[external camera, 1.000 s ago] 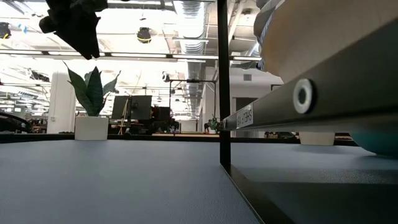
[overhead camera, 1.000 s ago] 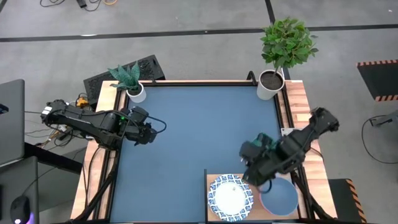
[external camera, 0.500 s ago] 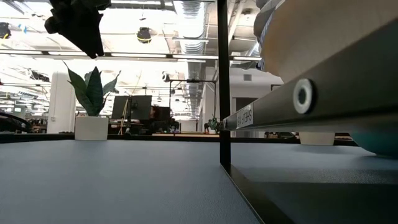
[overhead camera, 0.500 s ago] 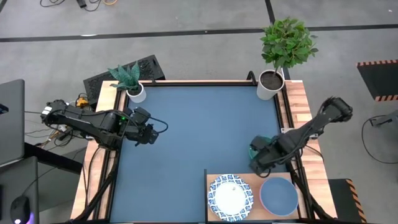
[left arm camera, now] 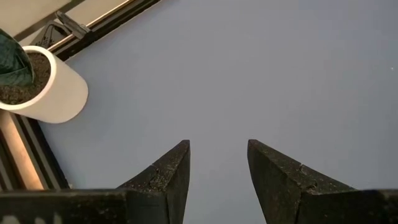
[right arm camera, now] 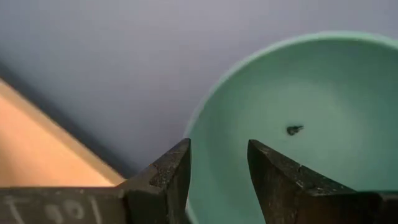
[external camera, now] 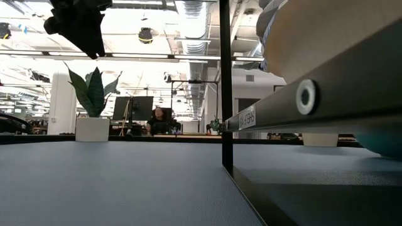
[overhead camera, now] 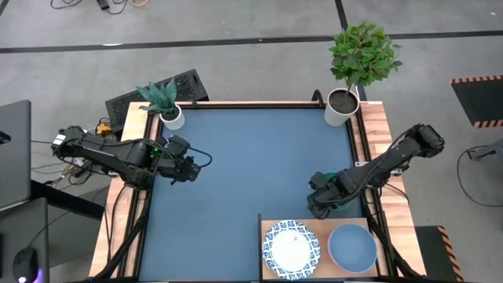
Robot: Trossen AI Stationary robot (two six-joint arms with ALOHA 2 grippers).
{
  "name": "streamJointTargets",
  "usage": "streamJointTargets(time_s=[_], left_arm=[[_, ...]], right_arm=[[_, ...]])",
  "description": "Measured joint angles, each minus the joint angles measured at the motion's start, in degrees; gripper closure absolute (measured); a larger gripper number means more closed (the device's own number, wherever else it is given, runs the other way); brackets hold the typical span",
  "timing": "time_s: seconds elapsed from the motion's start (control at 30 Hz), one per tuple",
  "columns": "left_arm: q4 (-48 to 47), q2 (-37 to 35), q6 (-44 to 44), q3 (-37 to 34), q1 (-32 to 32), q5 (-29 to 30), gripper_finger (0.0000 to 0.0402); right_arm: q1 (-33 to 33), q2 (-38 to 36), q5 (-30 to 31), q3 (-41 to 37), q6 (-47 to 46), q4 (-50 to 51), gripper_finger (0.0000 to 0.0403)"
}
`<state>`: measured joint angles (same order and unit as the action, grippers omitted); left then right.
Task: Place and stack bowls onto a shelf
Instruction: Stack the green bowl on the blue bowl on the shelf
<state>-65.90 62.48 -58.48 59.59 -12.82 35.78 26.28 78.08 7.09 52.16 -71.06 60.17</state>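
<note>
Very little writing shows. In the low view, a small white label (external camera: 247, 117) sits on the end of a slanted metal rail (external camera: 314, 100) close to the camera; its dark letters run sideways and are too small to read with confidence. In the right wrist view, faint pale handwritten marks (right arm camera: 65, 207) sit on the dark body of the right arm's end effector, and they cannot be made out. No other text, number, brand or sign is readable.
</note>
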Motion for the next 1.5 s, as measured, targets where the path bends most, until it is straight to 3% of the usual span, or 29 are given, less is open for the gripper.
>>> streamJointTargets(time_s=[0.17,0.5,0.83,0.97,1.2,1.37,1.5], left_arm=[[0.0,0.0,-0.7,0.0,0.0,0.1,0.0255],[0.0,0.0,-0.9,0.0,0.0,0.5,0.0255],[1.2,0.0,-0.7,0.0,0.0,0.8,0.0255],[1.2,0.0,-0.7,0.0,0.0,0.9,0.0255],[1.1,0.0,-0.7,0.0,0.0,0.9,0.0255],[1.1,0.0,-0.7,0.0,0.0,0.9,0.0255],[1.0,0.0,-0.6,0.0,0.0,1.5,0.0255]], right_arm=[[-0.9,0.0,-1.3,-3.2,0.6,-3.6,0.0222],[-1.4,-2.5,-2.9,-2.9,1.6,-3.8,0.0271],[-1.6,-7.5,-2.5,0.3,-2.7,-2.7,0.0200],[-1.6,-4.4,-2.4,0.2,-1.4,-2.2,0.0188],[-1.8,3.0,-2.9,0.3,3.5,-4.7,0.0200],[-3.0,4.4,-2.9,0.2,3.7,-3.7,0.0239],[-3.7,3.2,-2.9,0.3,3.6,-3.3,0.0338]])
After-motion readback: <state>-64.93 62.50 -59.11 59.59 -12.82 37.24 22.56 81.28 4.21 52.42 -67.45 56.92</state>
